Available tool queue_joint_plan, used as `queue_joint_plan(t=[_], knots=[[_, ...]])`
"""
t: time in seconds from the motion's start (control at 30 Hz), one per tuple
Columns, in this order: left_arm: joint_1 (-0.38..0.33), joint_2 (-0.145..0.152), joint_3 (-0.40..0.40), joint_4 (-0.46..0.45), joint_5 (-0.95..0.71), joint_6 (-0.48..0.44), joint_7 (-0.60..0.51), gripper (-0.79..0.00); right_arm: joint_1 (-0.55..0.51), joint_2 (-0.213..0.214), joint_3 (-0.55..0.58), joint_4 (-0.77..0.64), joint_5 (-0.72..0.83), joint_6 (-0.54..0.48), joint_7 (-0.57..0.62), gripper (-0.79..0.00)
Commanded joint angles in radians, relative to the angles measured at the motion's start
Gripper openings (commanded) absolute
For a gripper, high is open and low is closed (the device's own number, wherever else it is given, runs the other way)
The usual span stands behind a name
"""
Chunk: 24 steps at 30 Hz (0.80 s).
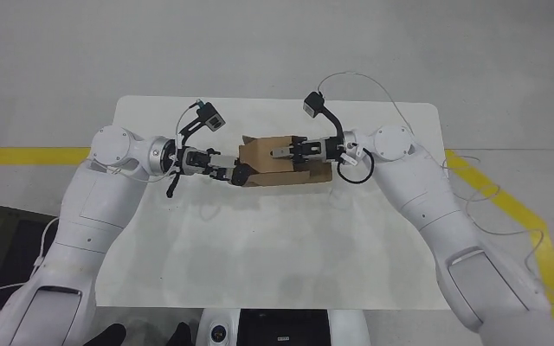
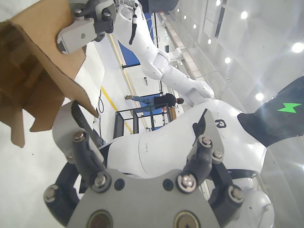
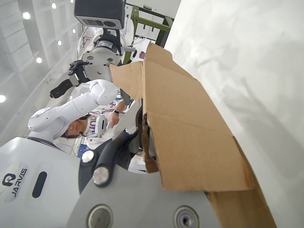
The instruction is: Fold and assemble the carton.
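Nearest, left gripper [image 2: 142, 122] is spread wide w/ nothing held; one fingertip [image 2: 82, 119] touches a loose flap corner of the brown corrugated cardboard carton [image 1: 290, 178], just ahead of it above the white table [image 1: 260, 259]. Beyond, right gripper [image 1: 280, 153] pinches a wall of the carton. Judged approx halfway: body popped open, end flaps not yet folded in.

Left gripper [image 2: 140, 112] spread wide; brown carton [image 2: 54, 72] hollow side in view, flap corner just beside one fingertip [image 2: 79, 117]; right gripper [image 2: 78, 34] against carton's far panel
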Motion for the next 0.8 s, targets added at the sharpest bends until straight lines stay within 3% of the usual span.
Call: queue_joint_plan(t=[0.0,0.4,0.77], knots=[[0.006,0.002,-0.006,-0.011,-0.003,0.003,0.000,0.000,-0.003,-0.001,0.000,-0.006,-0.008,0.004,-0.004,-0.785],[0.001,-0.006,0.015,-0.027,-0.019,0.017,0.035,0.000,-0.012,-0.010,-0.007,-0.052,-0.044,0.027,-0.010,-0.785],[-0.010,-0.015,0.038,-0.005,0.039,-0.027,0.094,0.000,-0.019,-0.018,-0.006,-0.087,-0.027,0.026,0.020,-0.785]])
